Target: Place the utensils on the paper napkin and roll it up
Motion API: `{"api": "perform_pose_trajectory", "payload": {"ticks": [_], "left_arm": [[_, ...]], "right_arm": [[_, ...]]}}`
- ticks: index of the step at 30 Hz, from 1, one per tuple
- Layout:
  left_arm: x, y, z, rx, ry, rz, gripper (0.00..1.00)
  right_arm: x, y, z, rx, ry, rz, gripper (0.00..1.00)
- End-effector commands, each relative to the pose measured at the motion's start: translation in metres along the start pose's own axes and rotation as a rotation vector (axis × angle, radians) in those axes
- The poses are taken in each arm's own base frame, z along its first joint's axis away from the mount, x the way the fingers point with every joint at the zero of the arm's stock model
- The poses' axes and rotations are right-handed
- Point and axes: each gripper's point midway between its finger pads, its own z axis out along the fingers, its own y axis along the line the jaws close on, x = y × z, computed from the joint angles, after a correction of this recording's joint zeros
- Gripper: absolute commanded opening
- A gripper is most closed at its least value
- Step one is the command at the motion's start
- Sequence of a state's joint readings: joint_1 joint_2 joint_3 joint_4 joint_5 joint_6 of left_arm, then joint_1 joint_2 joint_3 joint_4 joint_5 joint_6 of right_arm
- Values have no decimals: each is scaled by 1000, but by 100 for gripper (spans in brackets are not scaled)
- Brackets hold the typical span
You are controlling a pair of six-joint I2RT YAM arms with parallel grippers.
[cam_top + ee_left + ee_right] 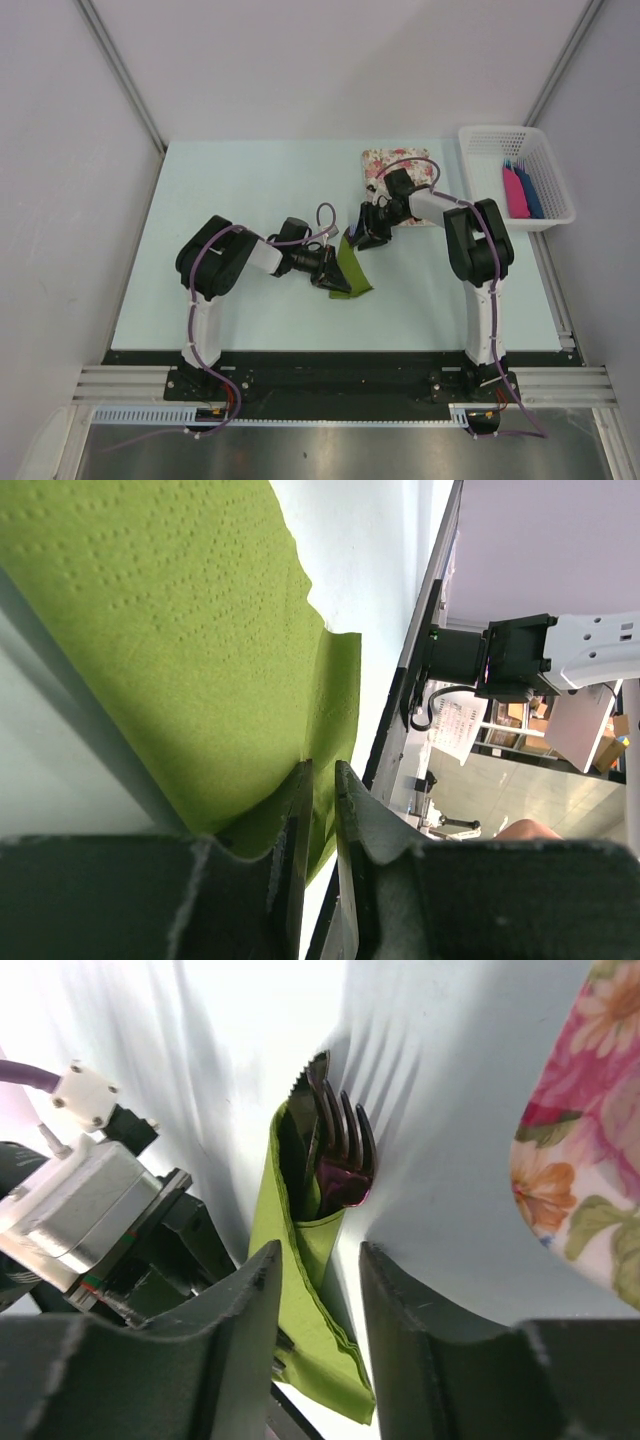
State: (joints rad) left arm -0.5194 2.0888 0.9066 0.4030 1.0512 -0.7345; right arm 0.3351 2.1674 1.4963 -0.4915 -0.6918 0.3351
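Note:
The olive-green paper napkin [352, 270] is folded around the dark purple utensils near the table's middle. In the right wrist view the fork [342, 1150] and a serrated blade tip stick out of the napkin [316, 1360] fold. My left gripper [328, 272] pinches the napkin [180, 630] near its lower end, and green paper shows between its nearly closed jaws [322, 770]. My right gripper [362, 230] hovers at the upper end, where the utensils show. Its jaws [320, 1258] are open on either side of the roll, with a gap on the right side only.
A pink-and-white floral mat [385, 165] lies behind the right gripper and shows at the right edge of the right wrist view [590, 1160]. A white basket [480, 135] at the back right holds pink [514, 192] and blue [531, 195] flat pieces.

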Motion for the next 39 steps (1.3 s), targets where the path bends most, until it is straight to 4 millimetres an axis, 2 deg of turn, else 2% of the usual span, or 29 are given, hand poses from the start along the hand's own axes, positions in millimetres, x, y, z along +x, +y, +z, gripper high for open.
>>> {"api": "perform_pose_trajectory", "payload": {"ticks": [1,12,15,16,18,19,21,22,25,27,33,35,36,37,39], "left_arm": [[3,35,1,-101,-35,-40,22],[0,33,0,-98,-45,-29,23],[-2,33,0,-98,-51,-26,23],[-3,33,0,-99,-57,-28,23],[-6,32,-1,-98,-68,-23,23],[-9,31,-2,-97,-75,-19,23],[-12,31,-2,-96,-82,-19,24],[-15,29,-3,-95,-88,-13,24],[-25,25,-8,-95,-113,14,25],[-34,12,-15,-84,-137,56,26],[-78,-30,-53,-95,-262,247,41],[-100,-38,-72,-123,-334,306,54],[-108,-49,-84,-129,-373,338,64],[-121,-52,-100,-147,-419,363,79],[-132,-55,-118,-193,-470,386,99]], "right_arm": [[22,-22,14,135,54,-3,40],[39,-34,25,225,102,-13,38],[46,-45,30,259,128,5,32],[45,-48,30,269,128,13,26],[49,-53,32,271,146,35,21],[50,-51,33,253,152,52,15],[48,-47,34,218,152,52,9],[47,-45,35,204,151,49,0],[40,-33,34,143,127,33,0],[30,-29,32,121,82,20,0],[1,1,13,8,-44,-5,0],[-6,8,8,-10,-69,-15,0],[-11,13,6,-25,-87,-22,0],[-12,15,4,-30,-94,-25,0],[-17,25,0,-54,-114,-44,0]]}}
